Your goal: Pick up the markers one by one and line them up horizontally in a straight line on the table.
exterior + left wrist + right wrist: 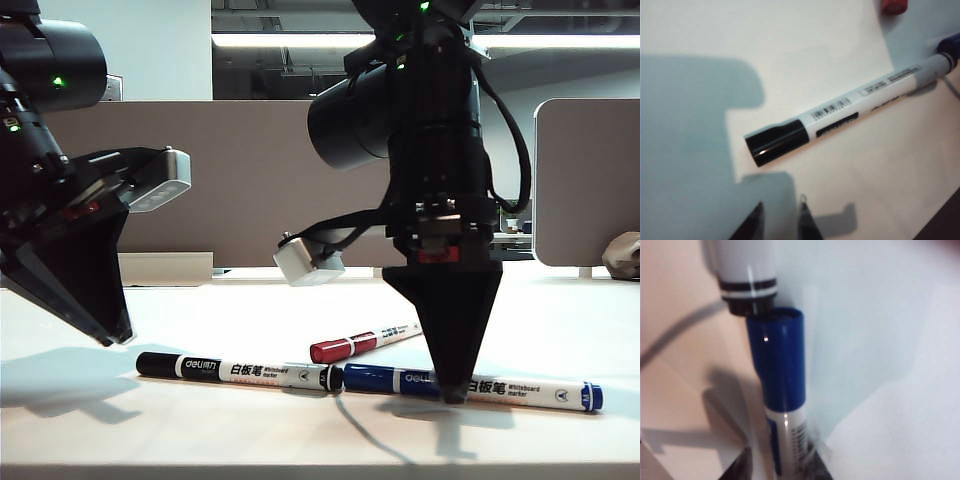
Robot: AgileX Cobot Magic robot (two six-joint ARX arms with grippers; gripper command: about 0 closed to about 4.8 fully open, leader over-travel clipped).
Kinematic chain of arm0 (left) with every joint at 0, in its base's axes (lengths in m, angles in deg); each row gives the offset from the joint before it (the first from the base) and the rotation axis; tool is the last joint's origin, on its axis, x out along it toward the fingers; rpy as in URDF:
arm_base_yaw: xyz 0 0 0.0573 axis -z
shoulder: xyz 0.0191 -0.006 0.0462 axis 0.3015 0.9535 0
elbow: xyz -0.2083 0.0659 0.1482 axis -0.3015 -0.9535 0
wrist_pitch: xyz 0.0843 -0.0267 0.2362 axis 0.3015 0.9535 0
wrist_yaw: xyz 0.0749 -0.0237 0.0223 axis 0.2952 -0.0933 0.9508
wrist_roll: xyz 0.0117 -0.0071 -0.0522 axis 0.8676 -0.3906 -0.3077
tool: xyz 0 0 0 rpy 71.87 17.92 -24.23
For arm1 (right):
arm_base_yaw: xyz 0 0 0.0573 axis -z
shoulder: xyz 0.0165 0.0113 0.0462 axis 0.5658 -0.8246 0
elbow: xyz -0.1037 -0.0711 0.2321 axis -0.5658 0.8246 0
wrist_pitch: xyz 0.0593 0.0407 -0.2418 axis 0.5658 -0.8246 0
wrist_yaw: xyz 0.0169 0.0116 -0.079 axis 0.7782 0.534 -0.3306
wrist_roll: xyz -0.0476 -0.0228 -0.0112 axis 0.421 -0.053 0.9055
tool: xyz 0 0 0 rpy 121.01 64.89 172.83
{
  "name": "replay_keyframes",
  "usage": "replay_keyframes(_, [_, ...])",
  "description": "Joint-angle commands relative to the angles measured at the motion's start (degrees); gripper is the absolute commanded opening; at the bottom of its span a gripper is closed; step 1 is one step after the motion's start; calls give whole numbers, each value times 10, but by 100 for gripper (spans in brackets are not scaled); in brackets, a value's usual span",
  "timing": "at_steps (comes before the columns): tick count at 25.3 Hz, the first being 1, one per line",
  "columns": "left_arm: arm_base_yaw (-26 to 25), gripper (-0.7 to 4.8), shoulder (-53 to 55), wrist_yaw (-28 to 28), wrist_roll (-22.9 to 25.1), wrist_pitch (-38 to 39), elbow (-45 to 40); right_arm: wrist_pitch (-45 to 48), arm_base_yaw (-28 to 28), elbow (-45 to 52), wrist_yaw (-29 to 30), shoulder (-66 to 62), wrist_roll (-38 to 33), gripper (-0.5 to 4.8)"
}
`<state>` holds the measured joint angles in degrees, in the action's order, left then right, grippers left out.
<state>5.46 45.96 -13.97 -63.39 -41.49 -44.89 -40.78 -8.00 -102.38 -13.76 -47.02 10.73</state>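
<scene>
Three markers lie on the white table (200,430). The black-capped marker (240,370) and the blue-capped marker (520,390) lie end to end in a row near the front. The red-capped marker (360,343) lies slanted just behind them. My right gripper (455,392) points straight down over the blue marker's barrel (777,360). Its fingers straddle the barrel, open, with a gap on one side (782,470). My left gripper (115,335) hovers left of the black cap (775,142), open and empty (781,215).
Brown-grey divider panels (250,180) stand along the back edge, with a lighter grey one (585,180) at the right. A small grey object (625,255) sits at the far right. A thin dark line (375,435), cable or shadow, crosses the table front.
</scene>
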Motion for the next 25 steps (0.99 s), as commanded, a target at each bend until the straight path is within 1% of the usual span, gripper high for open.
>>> replay_keyframes(1, [0,90,-2,0,2,-9,3,-3,-4,1,1,-2,-8,149])
replay_keyframes(16, [0,90,-2,0,2,-22,3,-13,-11,1,16,-2,-14,150])
replay_keyframes(17, [0,90,-2,0,1,-26,3,-13,-15,1,15,-2,-19,154])
replay_keyframes(22, [0,90,-2,0,1,-29,3,-13,-16,1,16,-2,-23,211])
replay_keyframes(25, [0,90,-2,0,0,-28,3,-12,-16,1,14,-2,-23,212])
